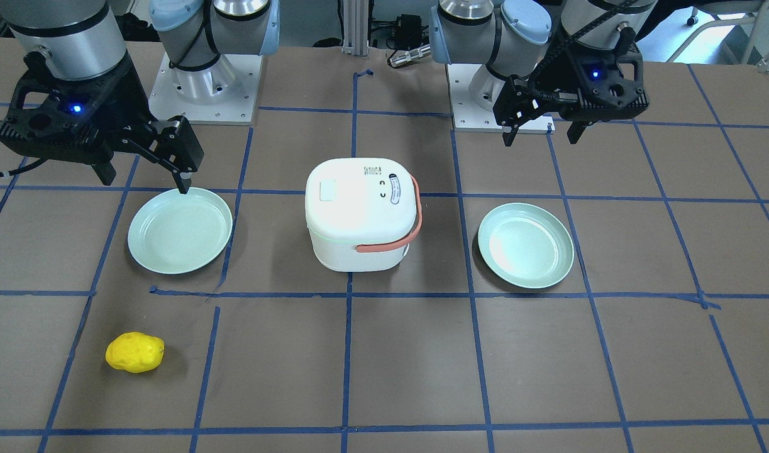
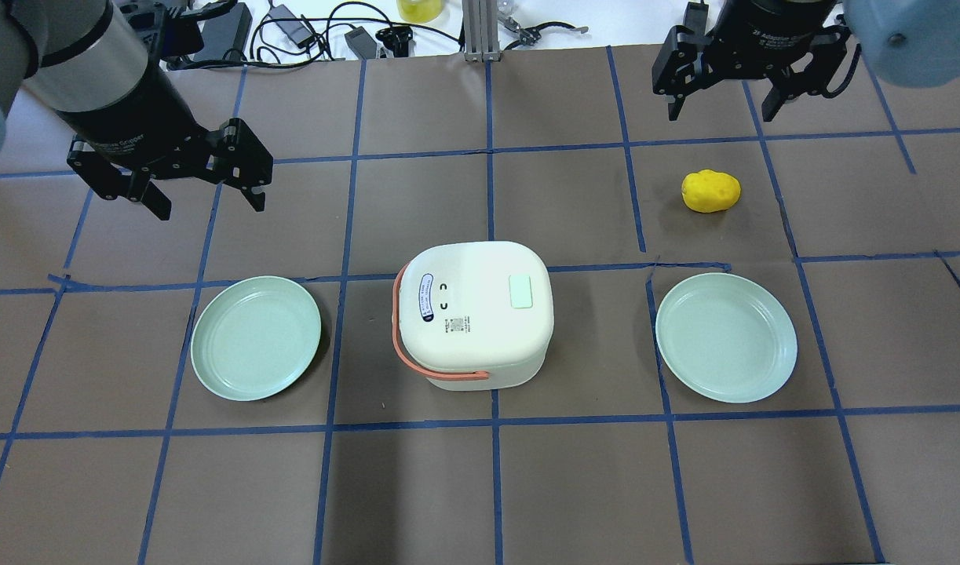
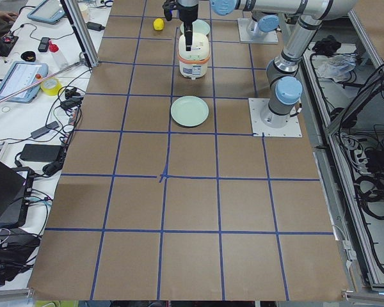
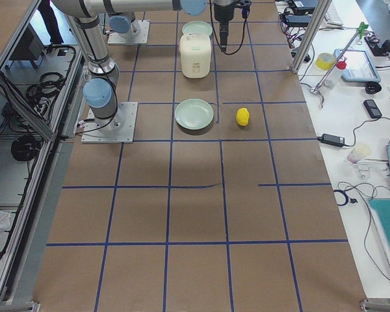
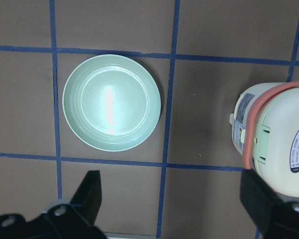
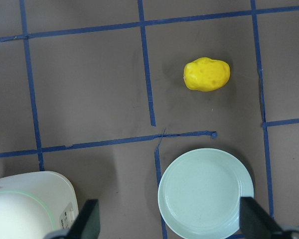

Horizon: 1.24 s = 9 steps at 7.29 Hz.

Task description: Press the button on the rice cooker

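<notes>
The white rice cooker with an orange handle stands closed at the table's middle, also in the front view. A pale green square button sits on its lid. My left gripper is open and empty, raised beyond the cooker toward its left. Its wrist view shows the cooker's edge at the right. My right gripper is open and empty, high at the far right. Its wrist view shows the cooker's corner at the lower left.
A pale green plate lies left of the cooker and another lies right of it. A yellow lumpy object lies beyond the right plate, below the right gripper. Blue tape lines grid the brown tabletop.
</notes>
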Motion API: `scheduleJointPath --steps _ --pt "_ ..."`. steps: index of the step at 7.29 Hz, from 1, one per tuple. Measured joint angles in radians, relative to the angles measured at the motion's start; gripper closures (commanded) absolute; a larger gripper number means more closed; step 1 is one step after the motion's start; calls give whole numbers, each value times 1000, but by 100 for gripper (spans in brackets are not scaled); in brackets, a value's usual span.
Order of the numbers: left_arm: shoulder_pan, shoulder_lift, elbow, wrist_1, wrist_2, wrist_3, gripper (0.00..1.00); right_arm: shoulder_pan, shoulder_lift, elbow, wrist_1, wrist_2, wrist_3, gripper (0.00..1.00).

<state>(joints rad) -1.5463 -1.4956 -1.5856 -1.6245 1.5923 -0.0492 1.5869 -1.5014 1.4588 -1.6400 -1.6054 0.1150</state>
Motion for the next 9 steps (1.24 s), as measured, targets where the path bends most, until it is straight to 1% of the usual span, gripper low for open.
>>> scheduleJointPath --steps 6,7,9 --pt "0 0 0 0 0 -1 0 2 -2 0 0 1 7 0" --pt "0 0 0 0 0 -1 0 3 -2 0 -1 1 9 5" --pt "0 0 0 0 0 -1 0 5 2 0 -4 7 11 41"
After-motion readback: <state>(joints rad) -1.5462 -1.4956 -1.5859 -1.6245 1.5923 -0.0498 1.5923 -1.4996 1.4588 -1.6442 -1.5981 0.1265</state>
